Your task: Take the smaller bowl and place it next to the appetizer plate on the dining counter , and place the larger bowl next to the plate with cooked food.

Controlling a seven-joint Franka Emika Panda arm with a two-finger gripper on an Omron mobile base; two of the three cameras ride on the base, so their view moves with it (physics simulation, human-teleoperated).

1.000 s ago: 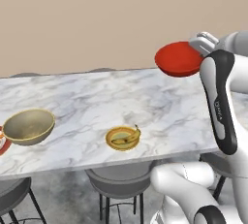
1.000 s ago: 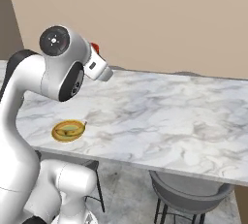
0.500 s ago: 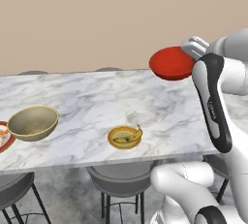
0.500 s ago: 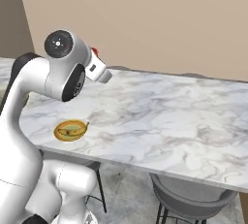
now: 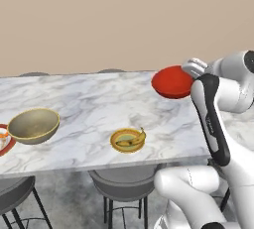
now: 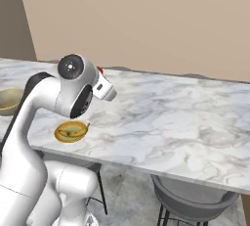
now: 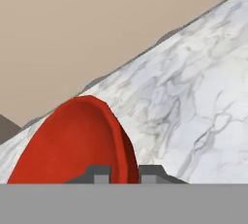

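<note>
My gripper (image 7: 125, 175) is shut on the rim of the smaller bowl (image 7: 72, 143), a plain glossy red one held tilted on edge. In the left base view the smaller bowl (image 5: 171, 81) hangs over the right part of the dining counter (image 5: 94, 101), with the gripper (image 5: 192, 68) at its right side. The appetizer plate (image 5: 128, 140) lies near the counter's front edge, left of and nearer than the red bowl. The larger bowl (image 5: 33, 125), olive-tan, stands at the left beside the plate with cooked food (image 5: 4, 140), which is cut off by the picture's edge.
Grey stools (image 5: 121, 188) stand under the counter's front edge, with another stool (image 6: 195, 203) on the right side. A beige wall runs behind the counter. In the right base view my arm (image 6: 73, 80) covers most of the red bowl, and the appetizer plate (image 6: 71, 131) lies below it.
The gripper has carried the red bowl downward and slightly left, closer to the counter top. The plates and the tan bowl have stayed where they were.
</note>
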